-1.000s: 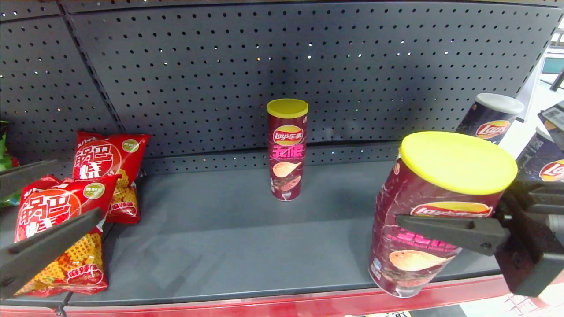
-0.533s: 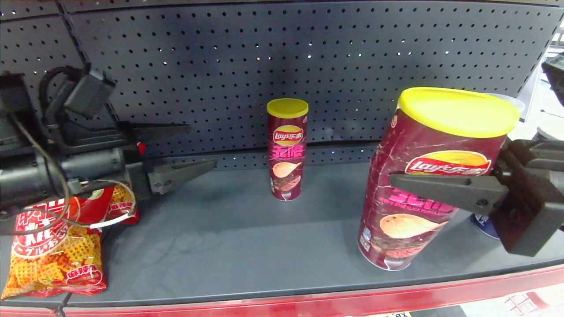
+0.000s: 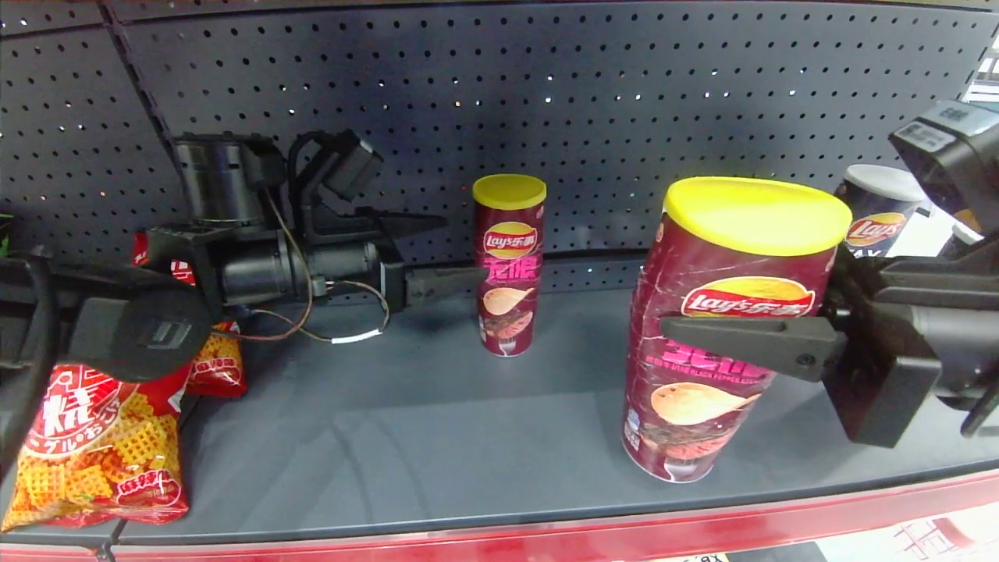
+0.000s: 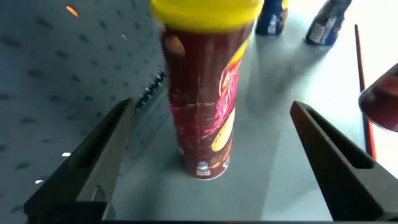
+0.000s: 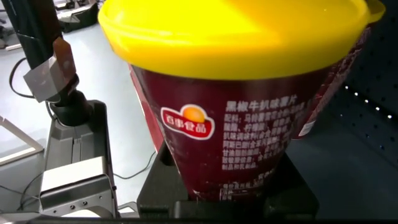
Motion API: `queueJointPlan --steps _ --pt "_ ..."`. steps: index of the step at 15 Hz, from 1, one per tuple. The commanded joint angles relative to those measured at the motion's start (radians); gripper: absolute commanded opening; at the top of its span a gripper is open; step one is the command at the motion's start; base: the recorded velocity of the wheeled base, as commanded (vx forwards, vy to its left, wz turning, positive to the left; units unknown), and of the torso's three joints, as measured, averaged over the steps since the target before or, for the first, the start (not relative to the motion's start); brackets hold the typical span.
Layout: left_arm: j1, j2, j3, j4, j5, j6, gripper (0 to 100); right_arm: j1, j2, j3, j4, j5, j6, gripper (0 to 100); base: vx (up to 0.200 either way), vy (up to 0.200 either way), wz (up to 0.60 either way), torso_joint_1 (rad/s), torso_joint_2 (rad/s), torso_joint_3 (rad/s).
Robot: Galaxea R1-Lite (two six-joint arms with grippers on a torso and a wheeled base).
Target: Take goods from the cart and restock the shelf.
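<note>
A dark red chips can with a yellow lid [image 3: 507, 265] stands upright at the back middle of the grey shelf [image 3: 375, 437]. My left gripper [image 3: 464, 247] is level with it just to its left, open. In the left wrist view that can [image 4: 205, 106] stands ahead of the spread fingers [image 4: 93, 162]. A second, same-looking can [image 3: 702, 414] leans slightly at the shelf's front right, its base above the shelf floor. My right gripper [image 3: 706, 328] is shut on its middle from the right. The right wrist view shows its lid and back label [image 5: 242, 137] up close.
Red snack bags [image 3: 101, 445] lie at the shelf's left end, under my left arm. Dark blue cans [image 3: 878, 207] stand at the far right. A perforated back panel [image 3: 624, 117] closes the shelf, and a red lip [image 3: 546, 540] runs along its front. Open shelf floor lies between the two red cans.
My left arm has swung in from the left, up to the back can. My right gripper has carried its can slightly up and leftward.
</note>
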Motion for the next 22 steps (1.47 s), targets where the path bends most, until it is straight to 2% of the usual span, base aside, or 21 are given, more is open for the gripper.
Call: queueJointPlan --steps 1,4,7,11,13,16,20,21,22 --pt "-0.014 0.058 0.004 -0.032 -0.002 0.003 100 0.001 0.028 -0.008 0.000 0.002 0.000 0 0.000 0.000 0.00 0.000 0.00 0.000" --pt "-0.012 0.115 0.006 -0.119 -0.002 -0.002 100 0.001 0.035 -0.009 0.000 0.001 -0.002 0 0.000 0.000 0.00 0.000 0.00 0.000" --pt "-0.012 0.152 -0.014 -0.127 -0.007 -0.005 100 -0.002 0.035 -0.012 0.000 0.002 0.000 0 0.000 0.000 0.00 0.000 0.00 0.000" --pt "-0.014 0.199 -0.086 -0.127 -0.019 -0.005 100 -0.002 0.036 -0.002 0.000 0.001 0.000 0 0.000 0.000 0.00 0.000 0.00 0.000" --pt "-0.029 0.204 -0.089 -0.127 -0.024 -0.007 100 -0.002 0.036 0.000 0.000 0.002 0.000 0 0.000 0.000 0.00 0.000 0.00 0.000" --pt "-0.072 0.207 -0.092 -0.141 -0.028 -0.048 100 -0.001 0.036 0.004 0.000 0.002 0.000 0 0.000 0.000 0.00 0.000 0.00 0.000" --pt "-0.084 0.247 -0.140 -0.155 -0.028 -0.051 100 -0.002 0.030 0.027 0.000 0.002 0.000 0 0.000 0.000 0.00 0.000 0.00 0.000" --pt "-0.084 0.248 -0.140 -0.155 -0.028 -0.051 0 -0.002 0.030 0.029 0.000 0.002 0.000 0 0.000 0.000 0.00 0.000 0.00 0.000" --pt "-0.086 0.250 -0.138 -0.156 -0.028 -0.051 0 -0.002 0.030 0.029 0.000 0.002 0.000 0 0.000 0.000 0.00 0.000 0.00 0.000"
